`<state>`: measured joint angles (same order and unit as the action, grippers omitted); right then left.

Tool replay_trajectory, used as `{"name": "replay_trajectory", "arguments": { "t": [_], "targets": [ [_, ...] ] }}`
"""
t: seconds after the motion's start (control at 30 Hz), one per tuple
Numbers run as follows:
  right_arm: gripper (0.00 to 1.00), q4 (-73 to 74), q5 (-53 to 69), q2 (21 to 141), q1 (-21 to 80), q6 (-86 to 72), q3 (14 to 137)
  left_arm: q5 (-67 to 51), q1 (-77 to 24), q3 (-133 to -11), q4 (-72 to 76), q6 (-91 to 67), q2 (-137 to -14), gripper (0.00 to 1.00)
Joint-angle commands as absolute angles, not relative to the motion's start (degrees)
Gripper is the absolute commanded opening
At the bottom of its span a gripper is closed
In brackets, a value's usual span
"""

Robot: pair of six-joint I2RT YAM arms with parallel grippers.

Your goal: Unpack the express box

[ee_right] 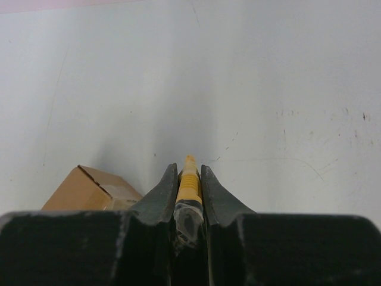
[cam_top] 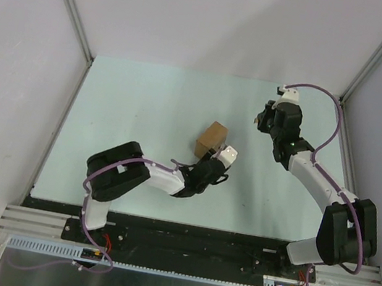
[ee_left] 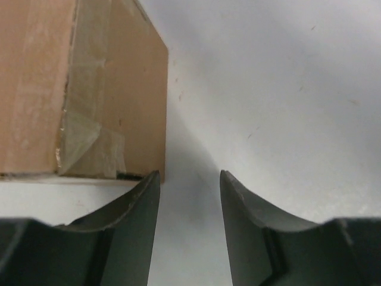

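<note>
Box (cam_top: 212, 139) mid-surface (cam_top: 146, 106), tape over its seam, nearer the left gripper (ee_left: 189, 176). Not between the jaws: offset left of the gap, near corner just beside the left fingertip (ee_left: 149, 186). Half open, holding nothing. Likely needs a leftward shift to straddle. Right gripper (ee_right: 189, 173) well apart, clamped on the cutter (ee_right: 189, 186), with the box low to its left.

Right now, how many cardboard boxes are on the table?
1. The express box stands near the middle of the table, just ahead of the left tool. No other shows; a small one may be hidden.
</note>
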<state>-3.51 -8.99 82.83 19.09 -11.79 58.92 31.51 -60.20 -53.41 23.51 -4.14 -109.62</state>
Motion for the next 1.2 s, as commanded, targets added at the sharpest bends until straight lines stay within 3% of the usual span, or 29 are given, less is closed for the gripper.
{"name": "replay_trajectory", "arguments": {
  "t": [0.0, 0.2, 0.37, 0.63, 0.8, 0.97, 1.17],
  "targets": [
    [0.00, -2.7, -9.1, 80.6, 18.9, -12.5, 59.2, 35.7, -58.8, -51.5, 26.1, -6.4, -107.1, 0.52],
    [0.00, -1.8, -9.1, 79.6, 19.6, -13.2, 59.2, 30.9, -55.5, -48.3, 23.3, -10.5, -102.5, 0.55],
    [0.00, -0.7, -9.5, 78.1, 20.7, -12.9, 59.2, 23.1, -54.3, -40.4, 18.0, -15.4, -89.3, 0.56],
    [0.00, 0.6, -6.0, 76.1, 25.8, -9.2, 59.2, 7.3, -40.4, -34.5, 11.6, -26.1, -68.4, 0.67],
    [0.00, -1.9, -6.6, 75.2, 31.6, -6.7, 59.3, -6.1, -28.6, -42.1, 8.2, -33.2, -74.3, 0.72],
    [0.00, -4.0, -5.3, 75.8, 36.7, -6.1, 59.2, -21.3, -25.0, -49.6, 7.7, -40.8, -83.9, 0.71],
    [0.00, -7.3, -2.0, 77.0, 40.0, -3.3, 59.2, -23.8, -24.3, -54.1, 9.0, -45.2, -89.8, 0.71]
  ]
}}
